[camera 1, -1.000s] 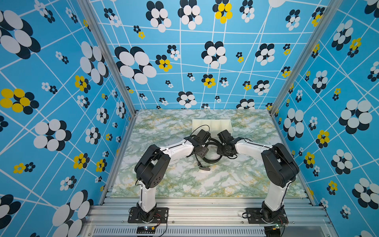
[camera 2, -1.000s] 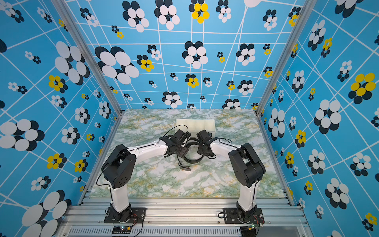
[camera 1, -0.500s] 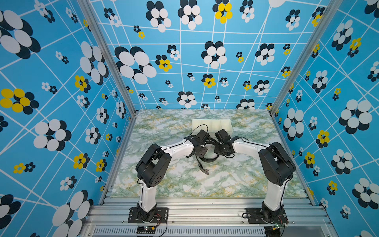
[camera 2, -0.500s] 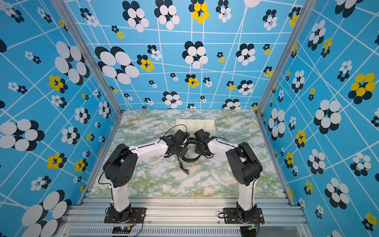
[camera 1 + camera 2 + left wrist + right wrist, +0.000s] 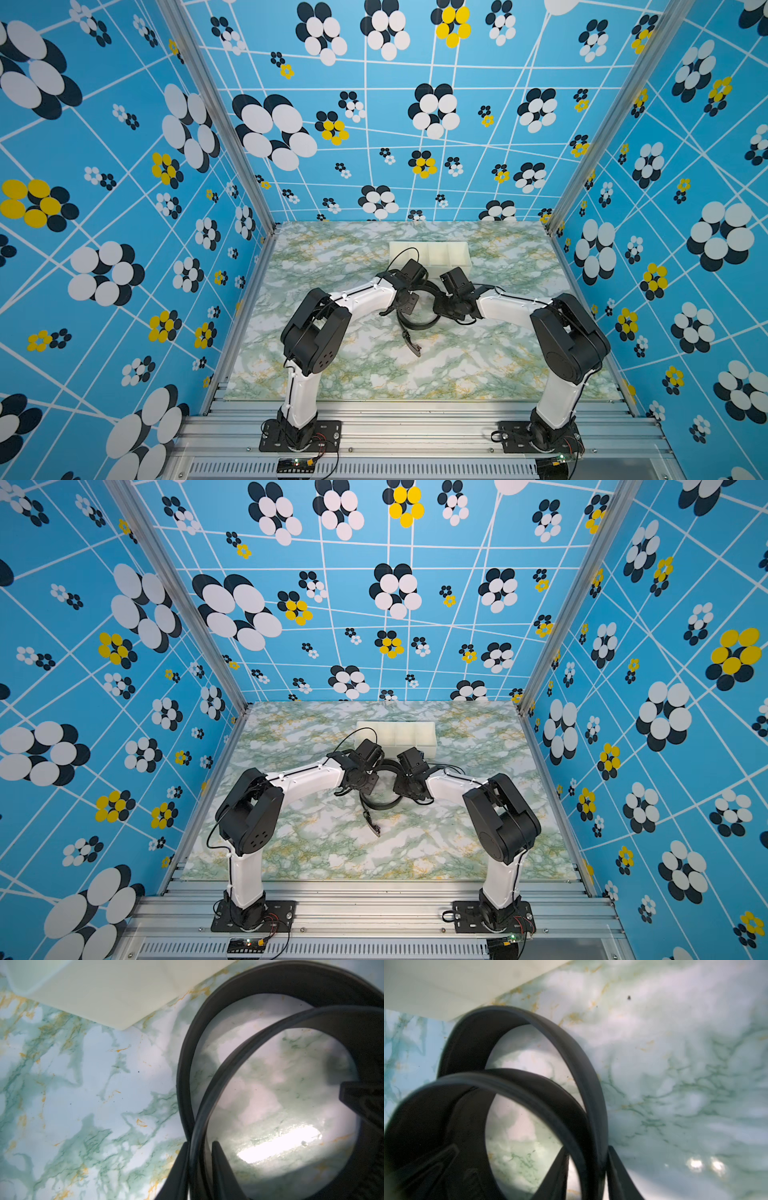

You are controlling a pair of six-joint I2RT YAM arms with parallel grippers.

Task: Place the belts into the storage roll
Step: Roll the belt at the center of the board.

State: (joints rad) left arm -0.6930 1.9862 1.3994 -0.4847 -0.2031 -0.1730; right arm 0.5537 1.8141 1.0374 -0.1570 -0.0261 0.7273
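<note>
Springing apart looks the danger: the belt (image 5: pixel 419 328) lies coiled on the surface (image 5: pixel 374 374) just before the storage roll (image 5: pixel 457 268), left tool (image 5: pixel 200 1142) pinching one turn, right tool (image 5: pixel 587 1147) parted loosely around it.

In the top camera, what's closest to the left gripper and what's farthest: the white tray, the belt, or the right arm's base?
From the left gripper:
1. belt, looped right beside it.
2. white tray, just behind it, toward the back.
3. right arm's base, at the front, on the right.
</note>
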